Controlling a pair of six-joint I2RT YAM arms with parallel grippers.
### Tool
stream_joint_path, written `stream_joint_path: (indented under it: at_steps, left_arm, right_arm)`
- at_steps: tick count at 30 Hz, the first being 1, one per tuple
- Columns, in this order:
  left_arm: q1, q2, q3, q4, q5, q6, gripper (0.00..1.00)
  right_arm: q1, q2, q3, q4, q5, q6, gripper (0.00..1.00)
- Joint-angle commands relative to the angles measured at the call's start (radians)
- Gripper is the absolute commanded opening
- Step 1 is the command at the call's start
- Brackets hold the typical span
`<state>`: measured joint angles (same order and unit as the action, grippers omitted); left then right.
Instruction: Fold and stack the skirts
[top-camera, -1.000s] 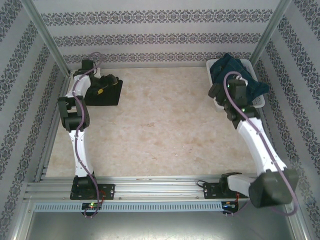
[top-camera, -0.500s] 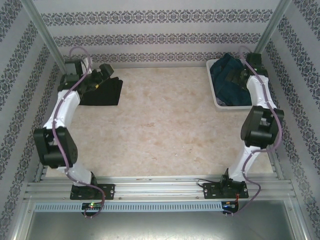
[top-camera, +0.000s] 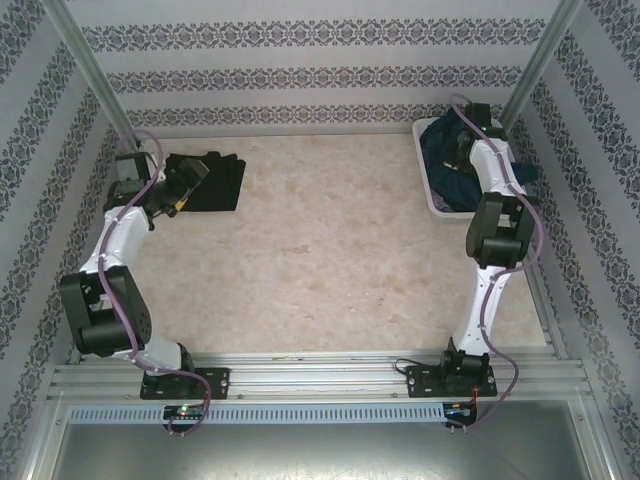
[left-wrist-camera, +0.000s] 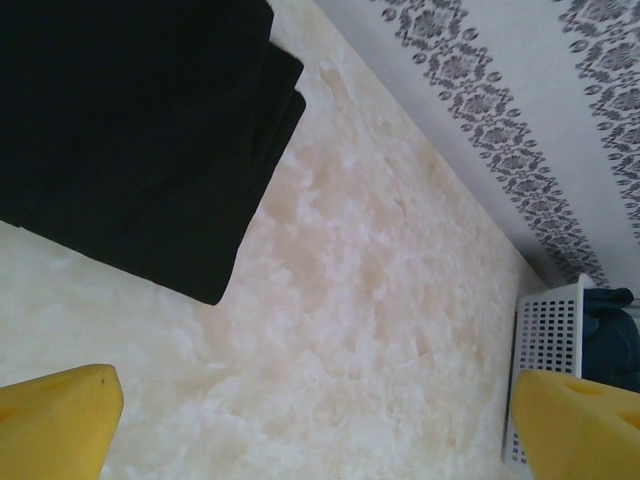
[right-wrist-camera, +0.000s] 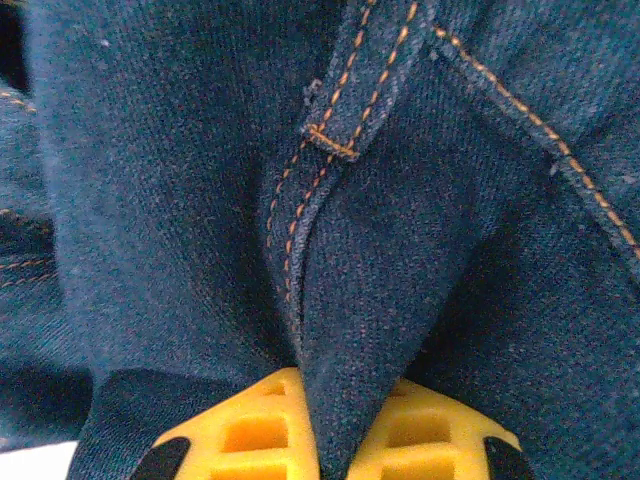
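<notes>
From above, the left arm (top-camera: 120, 225) bends toward the far left corner of the table (top-camera: 330, 260), its head just beside a folded black skirt (top-camera: 215, 182) lying flat there. Across the table the right arm (top-camera: 492, 215) reaches into a white lattice basket (top-camera: 432, 195) in the far right corner, where dark blue denim skirts (top-camera: 445, 165) are heaped. Looking along the left wrist, the left gripper (left-wrist-camera: 315, 430) is spread wide with nothing in it, its yellow fingertips (left-wrist-camera: 55, 420) at the two lower corners over bare marbled tabletop. The black skirt sits up and to the left, its folded layers stepped at one edge, and the basket with blue cloth in it stands far off by the patterned wall (left-wrist-camera: 500, 100). From the right wrist, the right gripper (right-wrist-camera: 325, 440) is clenched on a raised fold of a denim skirt (right-wrist-camera: 420, 280), orange stitching and a belt loop (right-wrist-camera: 345, 110) running just above the pinch.
</notes>
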<state>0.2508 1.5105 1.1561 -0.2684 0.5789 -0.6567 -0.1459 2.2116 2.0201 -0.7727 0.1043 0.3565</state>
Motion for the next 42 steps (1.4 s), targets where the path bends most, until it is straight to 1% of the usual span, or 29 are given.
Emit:
stream_joint_path:
  at_steps: [1,4,7,9,12,14,17,19,21,22,23,24,25,26,27,28,30,32,33,34,36,40,42]
  left_arm:
    - [0.000,-0.064,0.018,-0.042,-0.033,0.054,1.00]
    - [-0.003,-0.104,0.004,-0.011,-0.047,0.066,1.00]
    - [-0.016,-0.139,0.000,-0.007,-0.084,0.068,1.00]
    - [-0.034,-0.165,-0.010,0.010,-0.105,0.071,1.00]
    - [-0.060,-0.202,-0.045,0.090,-0.072,0.064,1.00]
    - [-0.074,-0.220,-0.062,0.141,-0.059,0.053,1.00]
    - [-0.084,-0.233,-0.074,0.176,-0.081,0.032,1.00]
    - [-0.087,-0.224,-0.066,0.174,-0.085,0.028,1.00]
    - [-0.092,-0.214,-0.065,0.181,-0.075,0.036,1.00]
    - [-0.095,-0.209,-0.071,0.199,-0.057,0.044,1.00]
    - [-0.098,-0.207,-0.078,0.231,-0.021,0.053,1.00]
    - [-0.104,-0.202,-0.079,0.239,0.002,0.063,1.00]
    - [-0.111,-0.197,-0.073,0.229,0.010,0.076,1.00]
    - [-0.122,-0.193,-0.059,0.206,0.008,0.104,1.00]
    - [-0.139,-0.192,-0.043,0.170,-0.004,0.141,1.00]
    - [-0.159,-0.191,-0.031,0.144,-0.022,0.174,1.00]
    - [-0.223,-0.201,-0.012,0.099,-0.105,0.251,1.00]
    - [-0.280,-0.199,0.002,0.079,-0.145,0.313,1.00]
    - [-0.310,-0.192,0.013,0.063,-0.184,0.331,1.00]
    - [-0.336,-0.183,0.022,0.054,-0.215,0.338,1.00]
    - [-0.374,-0.157,0.029,0.061,-0.231,0.343,1.00]
    - [-0.488,-0.077,0.074,0.050,-0.312,0.347,1.00]
    - [-0.531,-0.030,0.098,0.051,-0.324,0.329,1.00]
  right_arm:
    - [0.020,-0.183,-0.036,0.018,0.061,-0.048,0.00]
    - [0.047,-0.301,-0.044,0.023,0.067,-0.070,0.00]
    - [0.103,-0.416,-0.081,0.068,0.059,-0.079,0.00]
    - [0.155,-0.492,-0.103,0.113,0.026,-0.086,0.00]
    - [0.250,-0.567,-0.122,0.182,-0.050,-0.107,0.00]
    - [0.321,-0.596,-0.130,0.219,-0.097,-0.128,0.00]
    - [0.407,-0.607,-0.150,0.247,-0.149,-0.121,0.00]
    - [0.443,-0.603,-0.196,0.268,-0.163,-0.084,0.00]
    - [0.467,-0.599,-0.285,0.318,-0.191,-0.045,0.00]
    - [0.473,-0.595,-0.331,0.341,-0.217,-0.027,0.05]
    - [0.476,-0.586,-0.373,0.349,-0.272,-0.022,0.17]
    - [0.483,-0.576,-0.400,0.341,-0.287,-0.022,0.39]
    - [0.492,-0.576,-0.424,0.323,-0.264,-0.028,0.61]
    - [0.504,-0.590,-0.457,0.319,-0.210,-0.032,0.75]
    - [0.512,-0.616,-0.502,0.336,-0.150,-0.032,0.87]
    - [0.514,-0.647,-0.545,0.363,-0.119,-0.031,0.96]
    - [0.499,-0.710,-0.641,0.432,-0.115,-0.021,0.98]
    - [0.470,-0.730,-0.685,0.436,-0.166,-0.006,0.98]
    - [0.457,-0.723,-0.695,0.428,-0.209,-0.009,0.98]
    - [0.451,-0.708,-0.695,0.410,-0.240,-0.011,0.98]
    - [0.451,-0.666,-0.680,0.377,-0.259,-0.021,0.98]
    - [0.433,-0.556,-0.648,0.373,-0.239,0.005,0.98]
    - [0.409,-0.500,-0.630,0.381,-0.250,0.031,0.98]
